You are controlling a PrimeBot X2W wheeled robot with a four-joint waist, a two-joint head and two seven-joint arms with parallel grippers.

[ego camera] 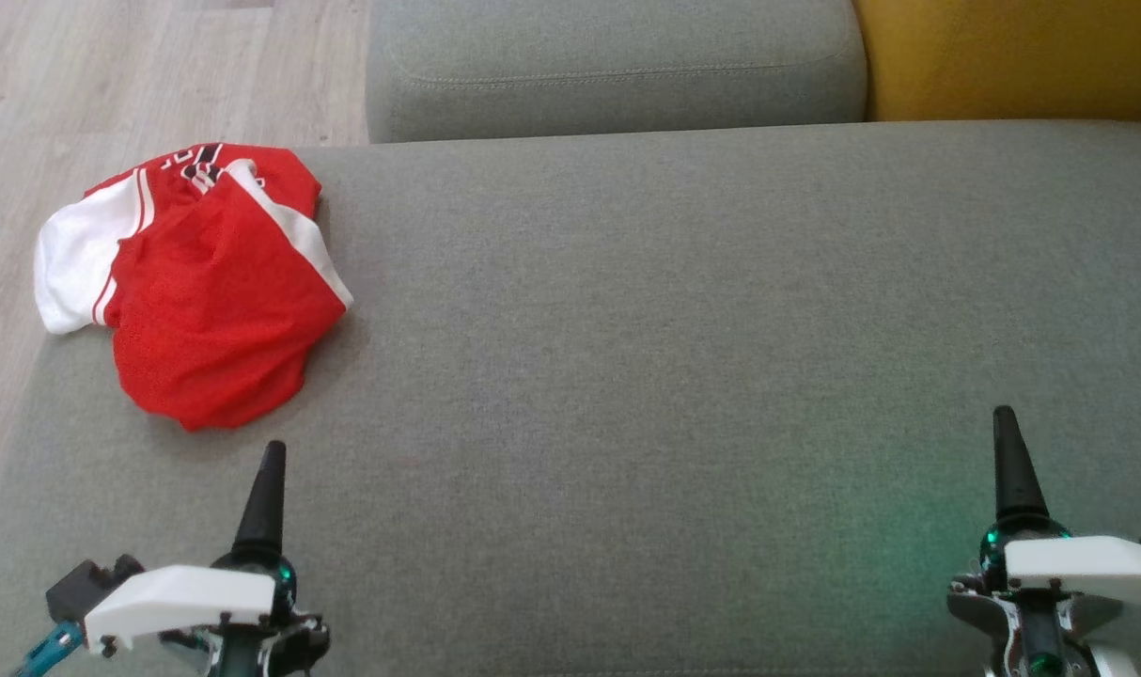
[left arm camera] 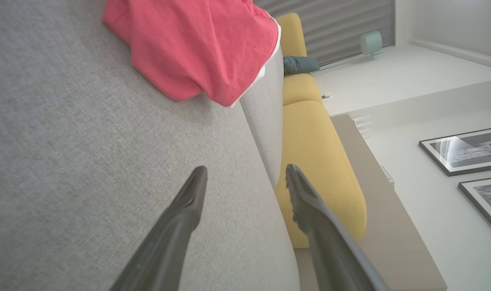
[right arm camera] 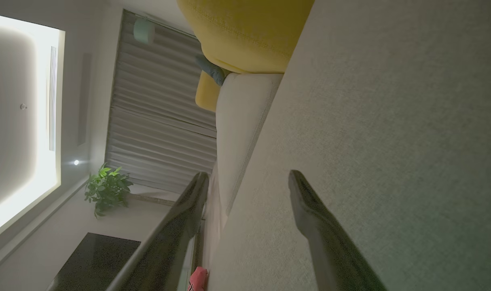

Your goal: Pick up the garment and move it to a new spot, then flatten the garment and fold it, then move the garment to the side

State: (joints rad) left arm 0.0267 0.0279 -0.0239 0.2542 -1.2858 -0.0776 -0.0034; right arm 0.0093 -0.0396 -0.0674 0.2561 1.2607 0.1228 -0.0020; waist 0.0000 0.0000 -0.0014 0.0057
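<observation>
- While both arms sit low at my end of the head view, the left gripper (left arm camera: 245, 174) has its two dark fingers spread wide, with nothing between them but grey fabric
- On the other side, the right gripper (right arm camera: 248, 178) reads the same to me: fingers apart, holding nothing, over bare cloth with a faint green glow beside it
- Both hover above the wide grey cushion (ego camera: 683, 338), which runs across my head view from side to side
- Further out on my left lies the garment (ego camera: 204, 301), a red jersey with white panels and stripes, crumpled in a heap at the far left corner of that cushion
- My left fingers point towards it, near its closest red fold but not touching; the right gripper is well apart from it
- One white part of it reaches the cushion's left edge, beside the pale wooden floor (ego camera: 110, 75)
- Beyond the far edge sits a second grey cushion (ego camera: 617, 66), and to its right a yellow cushion (ego camera: 1012, 56)
</observation>
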